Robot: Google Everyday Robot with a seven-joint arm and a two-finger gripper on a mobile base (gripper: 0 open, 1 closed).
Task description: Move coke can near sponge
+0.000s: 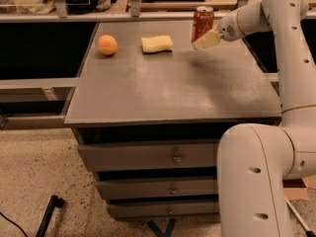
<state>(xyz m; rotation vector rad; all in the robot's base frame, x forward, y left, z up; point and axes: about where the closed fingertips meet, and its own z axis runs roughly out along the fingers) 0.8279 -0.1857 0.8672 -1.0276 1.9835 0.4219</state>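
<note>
The coke can (202, 22) is a red can with a silver top, held upright above the back of the grey tabletop (173, 88). My gripper (203, 37) is shut on the can, with a cream-coloured finger (207, 40) across its lower front. The sponge (157, 44) is a pale yellow block lying flat on the tabletop, a short way to the left of the can. A dark shadow lies on the tabletop just below the can.
A round orange fruit (107, 45) sits on the tabletop left of the sponge. My white arm (286, 48) reaches in from the right. Drawers (173, 157) are below the tabletop. A railing and shelf (148, 15) run behind it.
</note>
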